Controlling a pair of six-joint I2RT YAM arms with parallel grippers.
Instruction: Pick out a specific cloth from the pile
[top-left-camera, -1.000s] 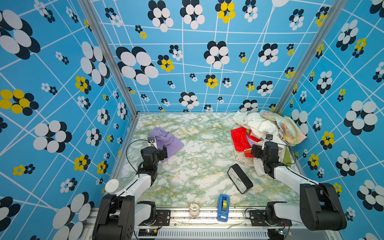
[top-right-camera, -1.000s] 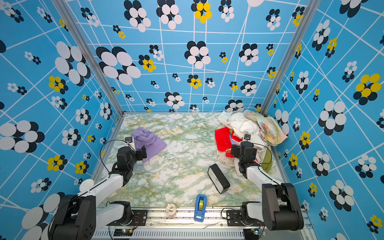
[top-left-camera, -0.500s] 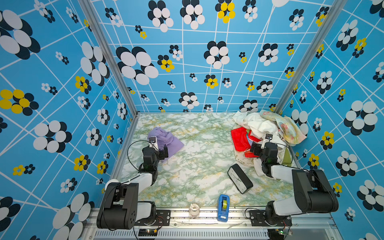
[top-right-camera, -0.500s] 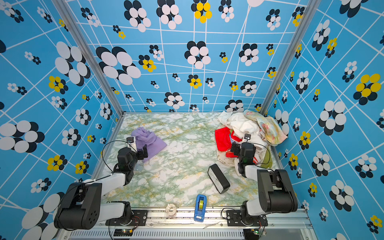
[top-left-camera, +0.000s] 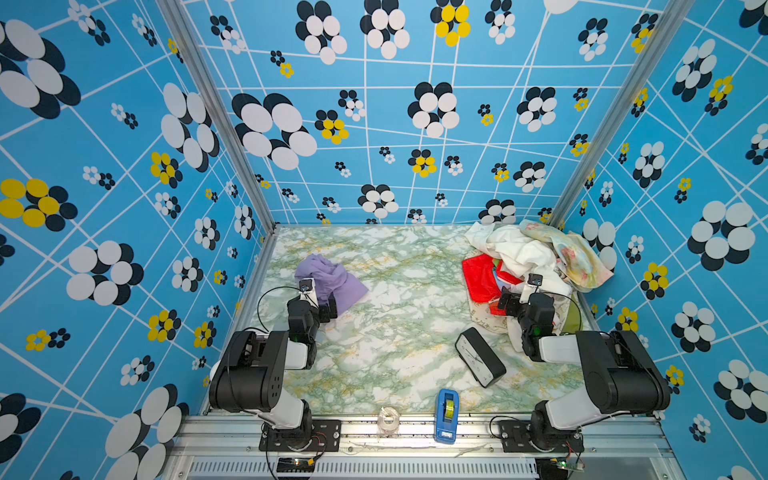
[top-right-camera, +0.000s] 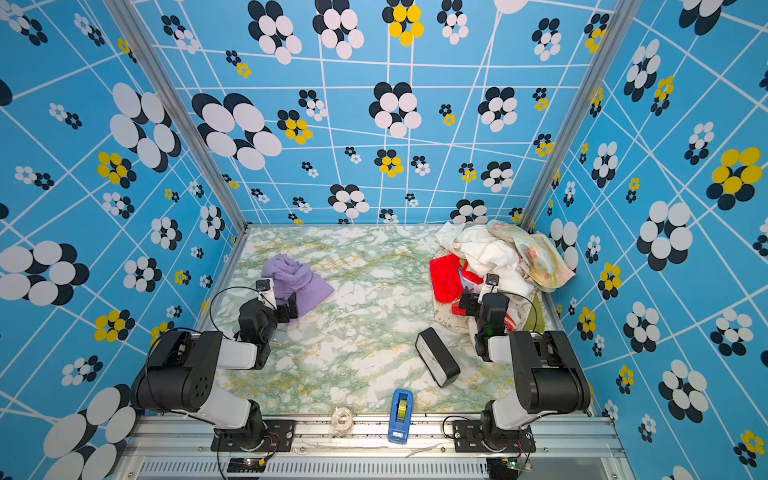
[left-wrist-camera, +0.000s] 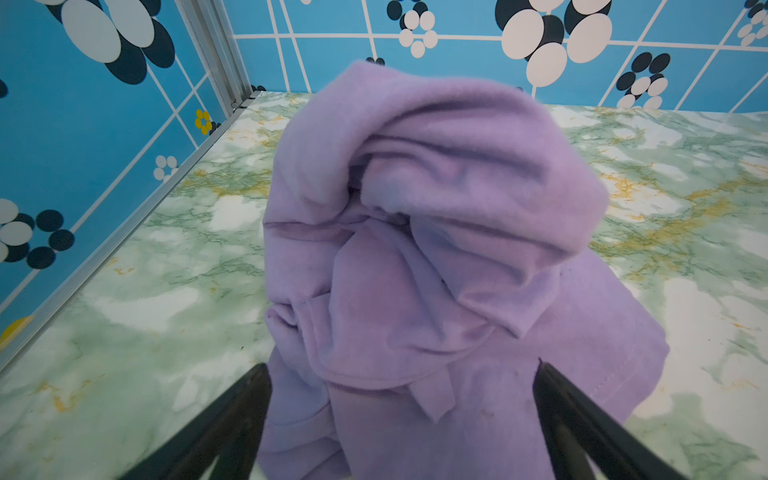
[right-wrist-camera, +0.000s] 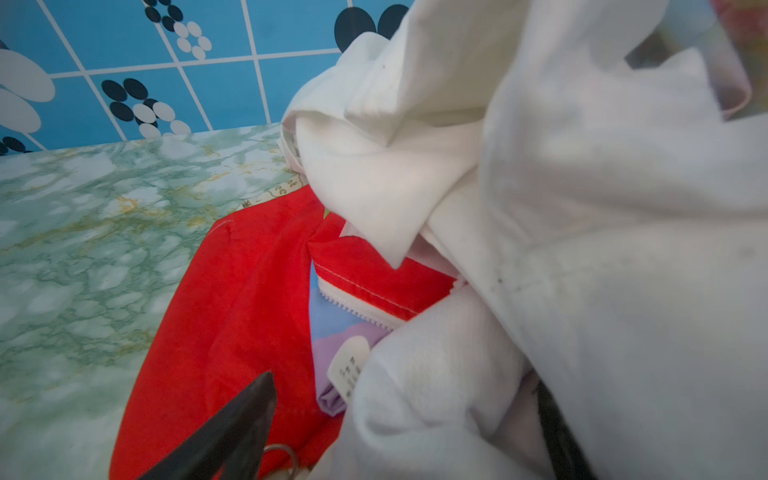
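Your target, the lavender cloth (top-left-camera: 332, 280), lies crumpled on the green marble-patterned table (top-left-camera: 395, 324) at the left. It is well apart from the pile (top-left-camera: 536, 257) of mixed fabrics heaped in the back right corner, so the picking-out looks essentially done. Your left gripper (left-wrist-camera: 401, 370) sits low at the cloth's near edge with its jaws spread wide to either side of the fabric. It is released rather than pinching, which leaves the cloth resting under its own weight. Your right gripper (right-wrist-camera: 401, 415) is also spread open and grips nothing. It is nosed into the near side of the pile, where a white cloth (right-wrist-camera: 582, 249) bulges over a red cloth (right-wrist-camera: 232, 311). A black clock (top-left-camera: 480, 361) lies near it on the table.
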